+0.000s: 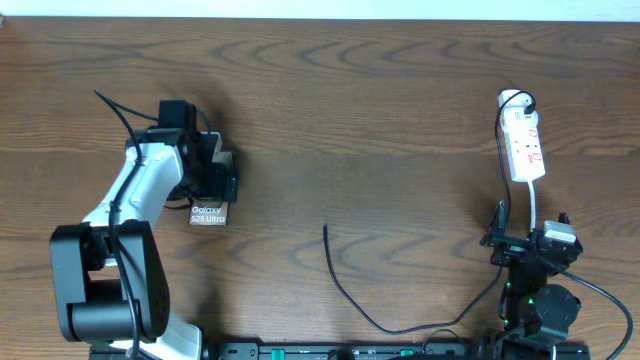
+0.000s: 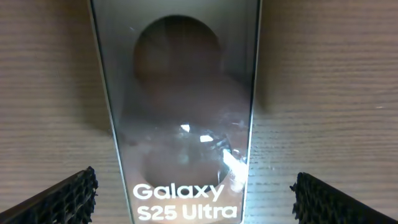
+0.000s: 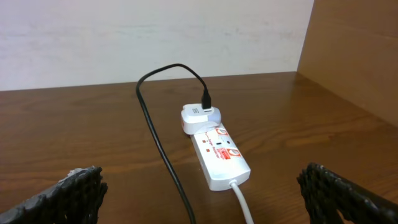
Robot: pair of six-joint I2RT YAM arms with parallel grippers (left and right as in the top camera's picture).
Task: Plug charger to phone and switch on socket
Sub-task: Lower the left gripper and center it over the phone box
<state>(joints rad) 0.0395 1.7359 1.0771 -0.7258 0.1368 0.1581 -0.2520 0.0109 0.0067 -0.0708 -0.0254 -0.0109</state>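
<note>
Left tool [image 2: 196,200] is hovering over the phone [image 1: 207,212], fingers spread wide on either side of the slab and touching nothing I can make out. The phone is lying flat at about 9 o'clock on the surface [image 1: 400,90], lettering up. I judge this straddle is a line-up for pinching or steadying it, so that it is not sliding when the plug goes in.

Right tool [image 3: 205,191] is waiting raised at 4 o'clock, jaws fully apart and empty, facing the socket [image 3: 221,155].

The socket is sitting at 2 o'clock, its white cord [image 3: 244,202] trailing toward the right arm. A white adapter [image 3: 198,117] is already seated in its far end.

The charger [image 1: 345,290] is running from that adapter past the right arm and curling along 6 o'clock. Its plug tip [image 1: 325,229] is resting loose near the centre, well apart from the phone.

My judgement: the phone is not connected yet. The tip is lying between the arms, probably so either can reach it. I cannot tell from these views whether the switches are on or off.
</note>
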